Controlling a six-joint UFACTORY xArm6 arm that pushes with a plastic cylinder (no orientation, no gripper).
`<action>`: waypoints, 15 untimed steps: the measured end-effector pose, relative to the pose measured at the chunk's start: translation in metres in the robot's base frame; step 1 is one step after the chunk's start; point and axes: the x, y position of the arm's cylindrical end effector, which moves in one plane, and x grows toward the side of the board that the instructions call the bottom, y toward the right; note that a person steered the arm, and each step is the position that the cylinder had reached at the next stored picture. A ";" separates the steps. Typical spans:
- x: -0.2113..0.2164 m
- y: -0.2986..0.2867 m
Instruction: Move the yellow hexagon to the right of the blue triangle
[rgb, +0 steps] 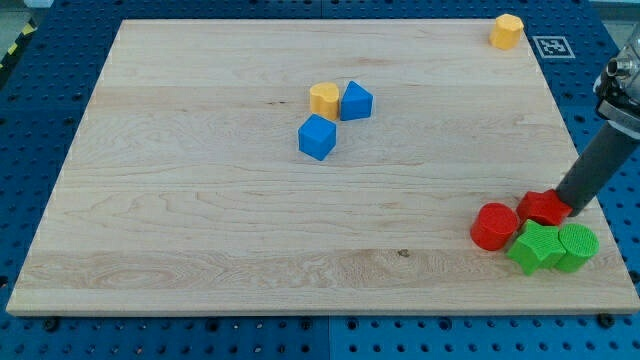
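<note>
Green star-ish block nearest, wooden bench. My tip, a plain rod tool holding nothing, touches red block. Yellow heart touches blue triangle, on its left.

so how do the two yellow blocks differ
The yellow block at centre touches a blue block on its right, with another blue block just below; the corner yellow block stands alone. The centre one is mid-board; the corner one sits at the board's top right edge. My tip is far from both, by a red block. Both are the same yellow and similar in size.
</note>
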 end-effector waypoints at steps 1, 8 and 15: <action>0.000 -0.005; -0.277 0.084; -0.325 0.039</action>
